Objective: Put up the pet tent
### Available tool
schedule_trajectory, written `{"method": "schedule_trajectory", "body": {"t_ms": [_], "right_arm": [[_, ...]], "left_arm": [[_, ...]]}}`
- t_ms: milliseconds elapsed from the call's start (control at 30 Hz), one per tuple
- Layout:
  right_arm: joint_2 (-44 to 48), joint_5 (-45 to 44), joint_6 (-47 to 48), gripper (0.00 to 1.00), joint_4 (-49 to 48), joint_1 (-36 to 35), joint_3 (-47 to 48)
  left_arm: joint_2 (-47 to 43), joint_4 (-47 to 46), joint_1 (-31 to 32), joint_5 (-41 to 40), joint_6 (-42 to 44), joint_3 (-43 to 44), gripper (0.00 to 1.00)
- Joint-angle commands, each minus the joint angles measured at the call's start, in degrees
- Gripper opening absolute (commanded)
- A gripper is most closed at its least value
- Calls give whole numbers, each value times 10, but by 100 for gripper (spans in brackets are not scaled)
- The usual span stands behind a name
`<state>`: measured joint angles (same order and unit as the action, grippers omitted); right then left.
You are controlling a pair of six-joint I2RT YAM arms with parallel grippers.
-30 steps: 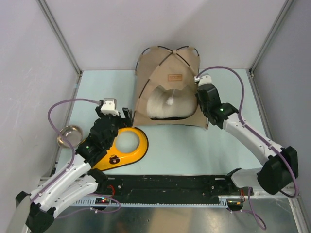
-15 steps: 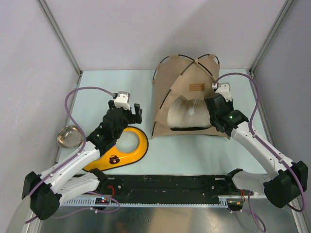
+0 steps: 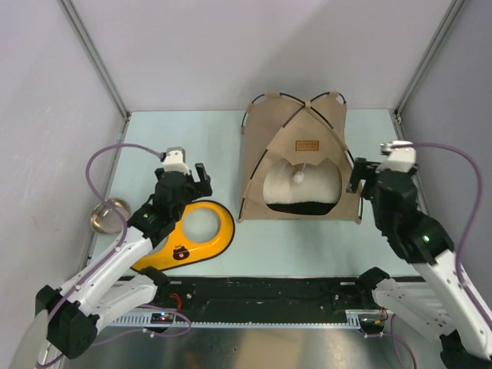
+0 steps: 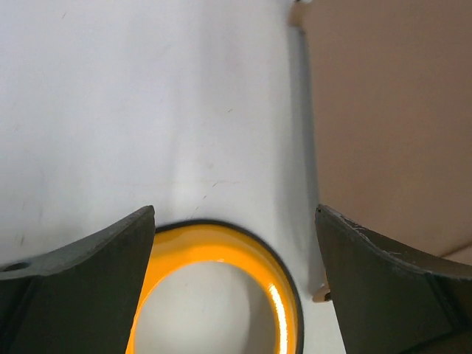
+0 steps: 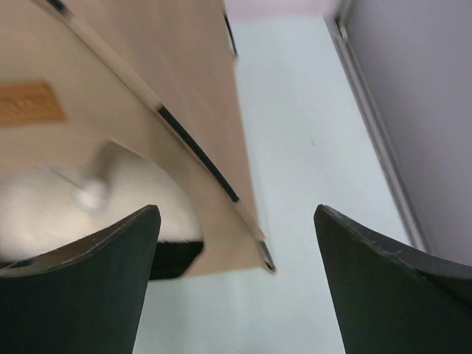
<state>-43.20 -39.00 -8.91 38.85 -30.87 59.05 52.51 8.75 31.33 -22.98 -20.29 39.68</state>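
The tan pet tent stands upright at the back middle, its arched opening facing the arms. A brown label sits above the opening and a white pom-pom hangs in it. My right gripper is open just right of the tent's front right corner, touching nothing. The right wrist view shows that corner and its black pole ahead of the open gripper. My left gripper hovers open and empty over the yellow feeder, left of the tent.
A cream fluffy pillow lies inside the tent on its dark floor. One feeder hole shows bare table. A metal bowl sits by the left wall. The right wall's rail runs close beside the tent.
The right gripper dragged the tent to the right, then opened, let go and drew back toward the near right. The left gripper sank, then eased back left over the feeder.
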Motion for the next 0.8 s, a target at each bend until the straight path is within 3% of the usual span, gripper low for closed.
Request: {"method": "schedule_trajectory", "body": {"t_ms": [0, 133, 400, 767], "right_arm": [[64, 71, -8, 91, -100, -1, 42], [57, 109, -21, 90, -118, -1, 74], [30, 148, -31, 90, -135, -1, 87], [12, 160, -19, 89, -163, 4, 88]], "left_arm": [[-21, 96, -46, -36, -98, -31, 93], [-17, 174, -88, -43, -125, -41, 94], [-18, 283, -94, -86, -189, -70, 100], [85, 265, -95, -70, -249, -79, 100]]}}
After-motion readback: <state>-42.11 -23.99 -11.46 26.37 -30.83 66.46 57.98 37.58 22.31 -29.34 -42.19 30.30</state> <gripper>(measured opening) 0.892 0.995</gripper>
